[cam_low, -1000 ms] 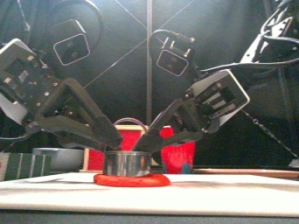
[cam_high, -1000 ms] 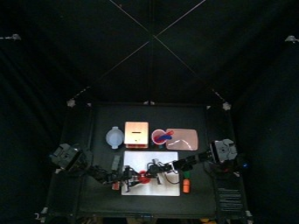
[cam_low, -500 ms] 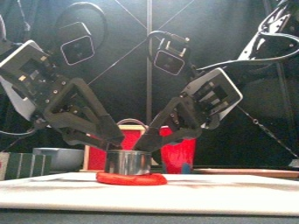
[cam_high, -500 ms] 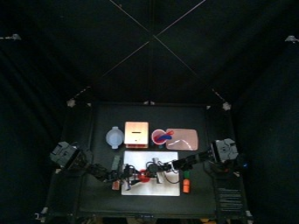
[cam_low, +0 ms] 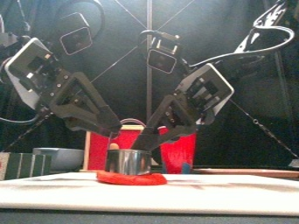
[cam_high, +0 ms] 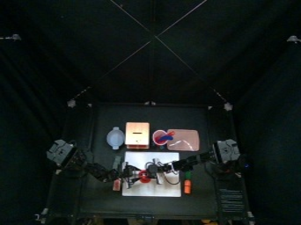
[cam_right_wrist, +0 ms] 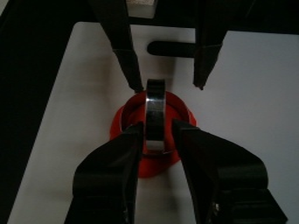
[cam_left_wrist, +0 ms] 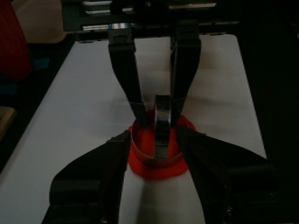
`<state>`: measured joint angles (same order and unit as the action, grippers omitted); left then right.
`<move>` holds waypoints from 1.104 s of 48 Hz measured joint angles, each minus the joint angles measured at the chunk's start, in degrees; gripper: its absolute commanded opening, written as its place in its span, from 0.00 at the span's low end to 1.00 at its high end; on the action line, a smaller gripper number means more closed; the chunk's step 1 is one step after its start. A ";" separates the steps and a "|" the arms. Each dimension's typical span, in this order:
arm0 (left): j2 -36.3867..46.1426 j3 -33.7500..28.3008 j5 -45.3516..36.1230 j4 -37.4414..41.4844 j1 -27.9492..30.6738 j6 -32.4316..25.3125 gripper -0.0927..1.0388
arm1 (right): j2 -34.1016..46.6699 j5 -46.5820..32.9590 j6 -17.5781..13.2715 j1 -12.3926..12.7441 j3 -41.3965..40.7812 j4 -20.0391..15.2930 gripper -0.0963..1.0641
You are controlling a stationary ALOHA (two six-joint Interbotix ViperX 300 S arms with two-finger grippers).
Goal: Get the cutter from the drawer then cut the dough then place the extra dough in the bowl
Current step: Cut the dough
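The round metal cutter (cam_low: 128, 162) stands upright on the flat red dough (cam_low: 131, 178), which lies on the white cutting board (cam_high: 160, 161). My left gripper (cam_low: 114, 150) comes down on the cutter's left side and my right gripper (cam_low: 149, 144) on its right side. In the left wrist view my left gripper (cam_left_wrist: 162, 144) has a jaw on each side of the cutter (cam_left_wrist: 160, 118), above the dough (cam_left_wrist: 158, 162). The right wrist view shows the same for my right gripper (cam_right_wrist: 152, 131), the cutter (cam_right_wrist: 152, 105) and the dough (cam_right_wrist: 149, 157). Both sets of jaws leave most of the cutter's wall in view.
Behind the board stand the blue-grey bowl (cam_high: 114, 137), the pale wooden box (cam_high: 136, 134) and the pink tray (cam_high: 191, 141) with a red cup (cam_high: 165, 136). In the front view the red cup (cam_low: 177, 156) and the box's red drawer front (cam_low: 98, 149) rise behind the cutter.
Both arms have tilted up more steeply over the last second and their wrists now sit higher. The jaws stay at the cutter, which has not left the dough.
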<state>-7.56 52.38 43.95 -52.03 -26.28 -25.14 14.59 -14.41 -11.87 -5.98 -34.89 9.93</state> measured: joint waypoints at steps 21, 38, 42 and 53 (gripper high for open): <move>-1.49 2.90 3.96 -3.69 -3.34 -0.09 0.76 | -1.14 8.61 0.00 -0.09 4.92 -0.88 0.71; -4.22 2.55 4.04 -3.52 -3.52 -0.18 0.67 | -1.32 22.06 0.44 -0.26 10.28 -0.53 0.71; -4.66 2.20 4.04 -3.25 -3.52 -0.35 0.62 | -1.32 22.94 0.35 -0.26 10.81 -0.53 0.71; -5.27 0.79 3.87 -1.23 -3.60 -0.26 0.56 | -1.32 23.47 0.18 -0.88 11.07 -0.70 0.71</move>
<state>-12.83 53.17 47.81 -53.26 -29.88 -25.40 13.27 9.05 -11.69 -6.86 -23.82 9.23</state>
